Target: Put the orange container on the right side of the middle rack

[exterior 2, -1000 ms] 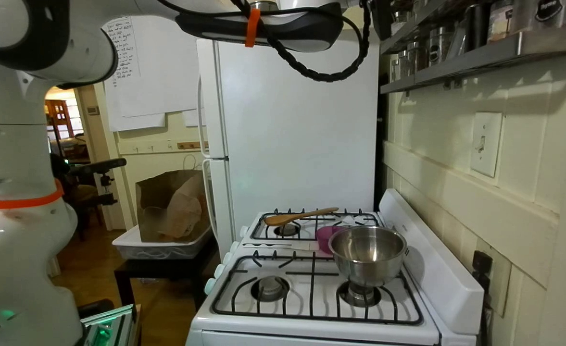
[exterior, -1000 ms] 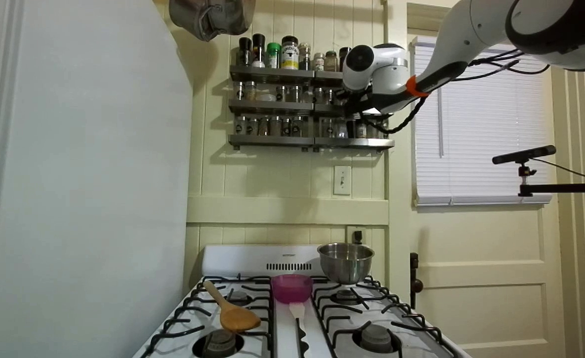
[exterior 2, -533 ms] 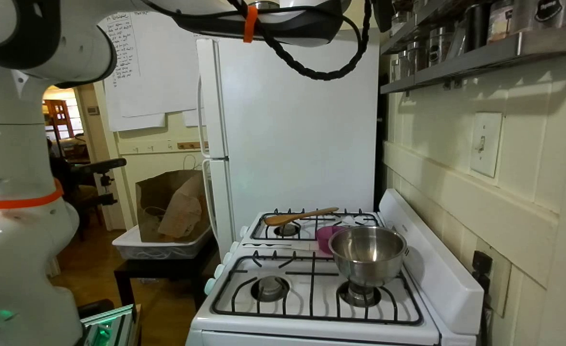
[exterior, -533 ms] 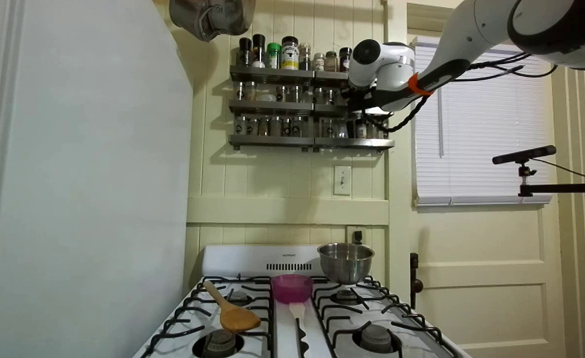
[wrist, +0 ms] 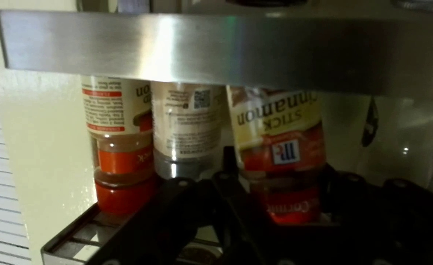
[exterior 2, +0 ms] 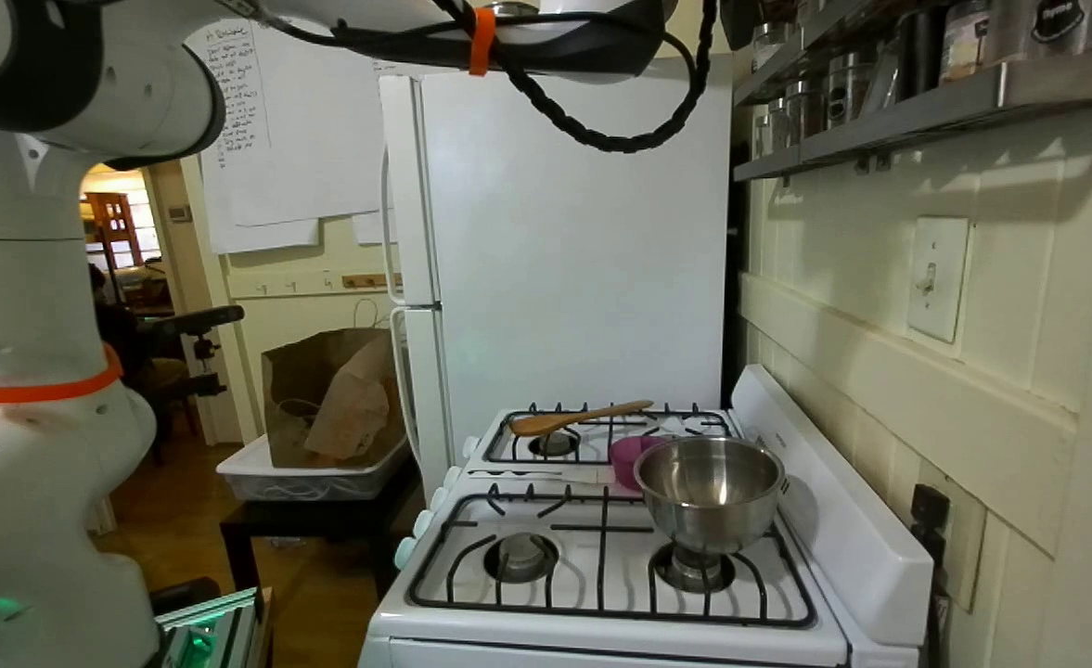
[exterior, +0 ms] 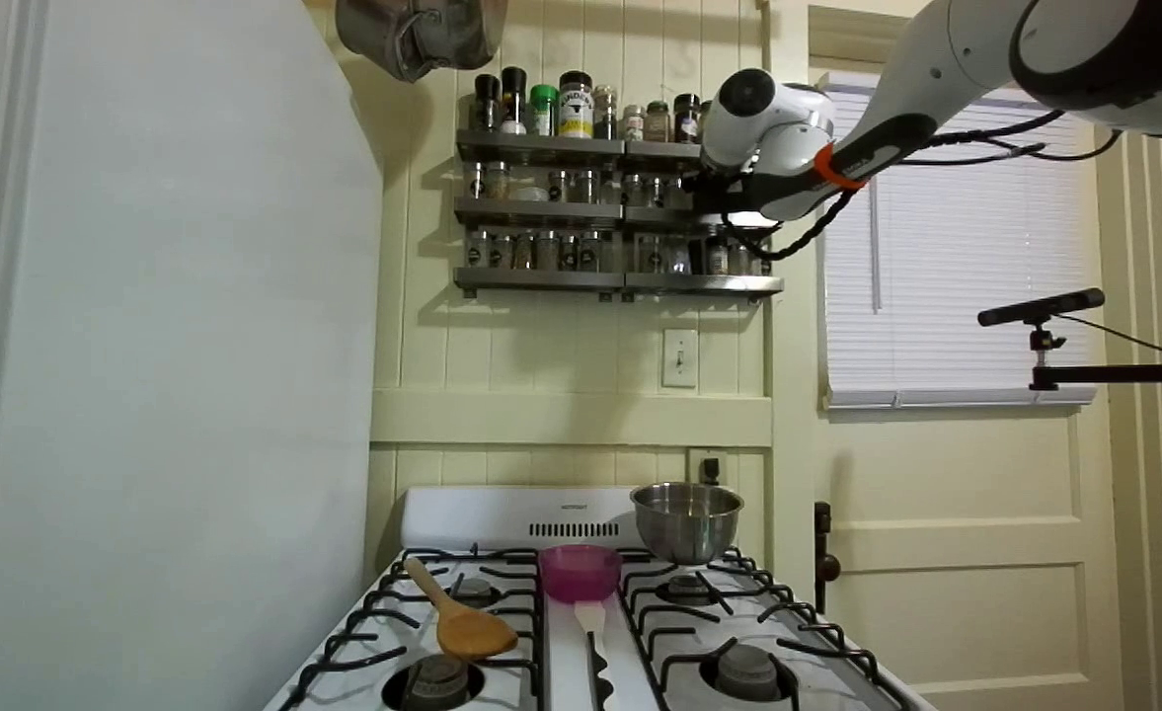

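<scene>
The wrist view stands upside down. The orange container [wrist: 286, 143], a cinnamon stick jar with an orange-red label and red cap, is between the fingers [wrist: 230, 162] of my gripper [wrist: 280, 165]. The fingers lie close against both its sides near the neck, and the gripper looks shut on it. Its base is hidden behind the steel rail [wrist: 91, 46] of the middle rack [exterior: 655, 219]. In an exterior view the gripper is a dark shape [exterior: 711, 193] at the right part of that rack; its fingers and the jar do not show there.
A ground cinnamon jar [wrist: 122, 147] and a powder jar [wrist: 187, 125] stand beside the held jar, toward the rack's end. The top tier's edge [wrist: 47, 254] is close above. The lower rack [exterior 2: 880, 125] holds jars. A steel bowl [exterior: 687, 523] and pink bowl [exterior: 581, 575] are below.
The arm's wrist has moved right and slightly up in an exterior view, uncovering a bottle on the top tier. The forearm and cable have risen a little. Stove items have not moved.
</scene>
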You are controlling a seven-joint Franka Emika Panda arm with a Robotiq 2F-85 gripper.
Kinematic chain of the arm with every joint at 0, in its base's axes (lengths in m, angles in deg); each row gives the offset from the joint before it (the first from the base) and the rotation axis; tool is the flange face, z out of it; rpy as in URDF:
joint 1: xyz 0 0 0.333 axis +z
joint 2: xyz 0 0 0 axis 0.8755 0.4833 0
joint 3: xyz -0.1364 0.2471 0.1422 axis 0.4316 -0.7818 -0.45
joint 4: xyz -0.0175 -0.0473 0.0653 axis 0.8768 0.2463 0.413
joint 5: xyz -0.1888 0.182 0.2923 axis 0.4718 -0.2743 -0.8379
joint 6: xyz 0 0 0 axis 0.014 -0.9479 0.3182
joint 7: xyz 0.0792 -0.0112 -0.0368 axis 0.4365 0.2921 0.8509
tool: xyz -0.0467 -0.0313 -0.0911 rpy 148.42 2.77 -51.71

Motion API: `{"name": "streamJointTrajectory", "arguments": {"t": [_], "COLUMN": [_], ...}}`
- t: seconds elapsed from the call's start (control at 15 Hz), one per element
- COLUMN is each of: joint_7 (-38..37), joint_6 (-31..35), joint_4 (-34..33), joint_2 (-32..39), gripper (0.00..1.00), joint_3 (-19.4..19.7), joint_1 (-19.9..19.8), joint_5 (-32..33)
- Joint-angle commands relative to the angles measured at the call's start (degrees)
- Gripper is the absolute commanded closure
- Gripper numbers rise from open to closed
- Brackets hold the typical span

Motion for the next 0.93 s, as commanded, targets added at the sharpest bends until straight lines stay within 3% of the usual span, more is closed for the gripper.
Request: {"name": "streamJointTrajectory", "arguments": {"t": [0.0,0.07,0.13,0.4,0.53,0.87], "joint_7": [-0.03,0.46,1.21,3.95,5.71,11.99], "joint_6": [3.03,3.23,3.45,2.03,1.63,1.24], "joint_4": [2.52,2.57,2.74,3.7,4.25,8.72], "joint_2": [-1.07,-1.16,-1.34,-2.25,-3.07,-7.21], "gripper": [0.78,0.78,0.34,0.07,0.0,0.0], "joint_3": [-0.24,-0.32,-0.43,-0.95,-0.94,-2.12], "joint_1": [-0.48,-0.36,-0.2,0.46,0.44,1.3], "joint_5": [-3.59,-3.69,-3.75,-1.99,-1.73,-3.16]}}
